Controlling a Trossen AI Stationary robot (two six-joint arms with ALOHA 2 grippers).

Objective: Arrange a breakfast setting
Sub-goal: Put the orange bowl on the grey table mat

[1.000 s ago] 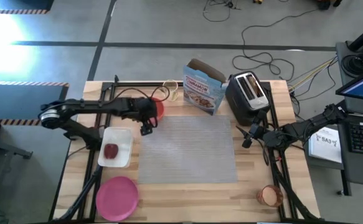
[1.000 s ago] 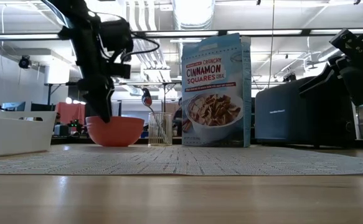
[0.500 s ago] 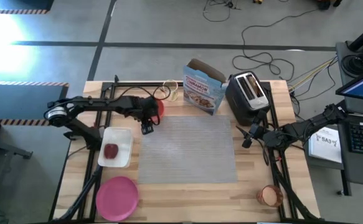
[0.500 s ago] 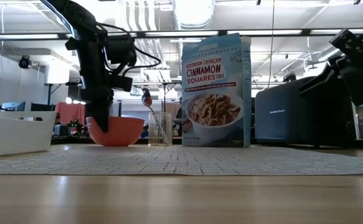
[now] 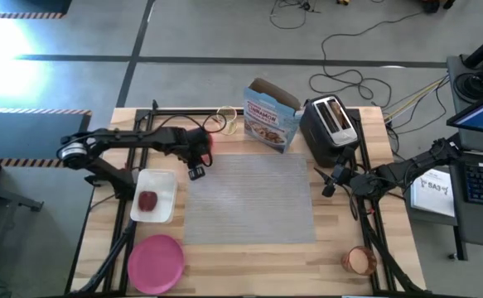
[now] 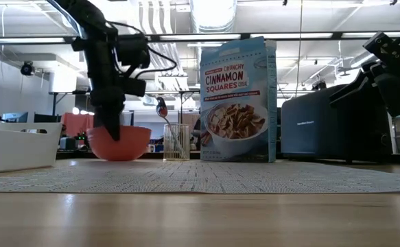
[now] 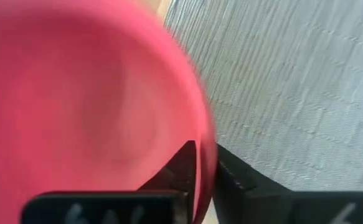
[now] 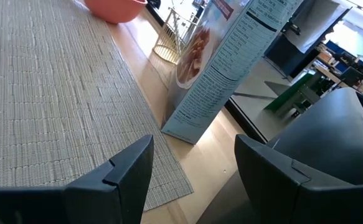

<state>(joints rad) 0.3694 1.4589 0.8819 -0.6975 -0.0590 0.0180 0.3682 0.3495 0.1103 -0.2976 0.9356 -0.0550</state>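
The red-orange bowl (image 6: pixel 121 143) stands at the far left, just off the grey placemat's (image 5: pixel 249 199) far left corner, with my left gripper (image 6: pixel 112 130) shut on it from above. In the high view the gripper hides most of the bowl (image 5: pixel 211 139). My right gripper (image 5: pixel 328 180) waits open at the placemat's right edge, with nothing between its fingers (image 8: pixel 131 168). The pink plate (image 5: pixel 156 263) lies at the near left. The dark-red fruit (image 5: pixel 147 201) sits in the white tray (image 5: pixel 165 184). The spoon (image 6: pixel 162 110) stands in a clear glass (image 6: pixel 176 142). A small cup (image 5: pixel 359 261) is near right. My left gripper pinches the bowl's rim (image 7: pixel 201 163) on the side next to the placemat, one finger inside the bowl (image 7: pixel 180 169) and one outside (image 7: pixel 234 180). The fingers come from above, pointing steeply down. The bowl is upright, its base low at the table top.
A cereal box (image 5: pixel 270 116) and a black toaster (image 5: pixel 330 124) with toast in its slot stand along the far edge, right of the glass. The white tray lies just near of the bowl. The placemat's middle is bare.
My left gripper has shut on the bowl's rim while staying in place, rolling slightly at the wrist. The bowl has shifted a little toward the table's left edge.
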